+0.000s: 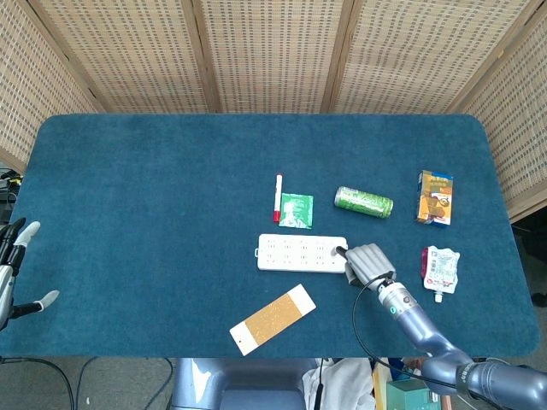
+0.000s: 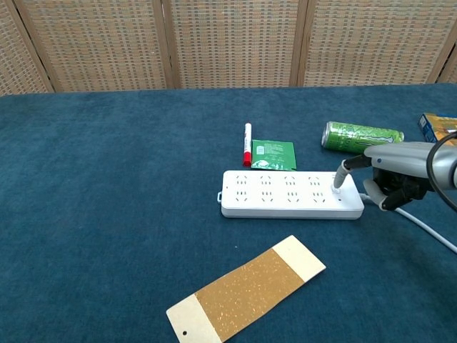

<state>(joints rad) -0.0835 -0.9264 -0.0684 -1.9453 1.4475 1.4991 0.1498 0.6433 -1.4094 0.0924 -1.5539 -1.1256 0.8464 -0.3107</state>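
A white power strip lies flat near the middle of the blue table. My right hand sits at its right end, one fingertip stretched out and pressing down on the strip's switch end. Its other fingers are curled in and it holds nothing. The strip's grey cable runs off to the right under that hand. My left hand hovers at the table's far left edge with fingers apart and empty, seen only in the head view.
Behind the strip lie a red and white marker, a green packet and a green can on its side. A tan card lies in front. A snack box and a pouch are at the right.
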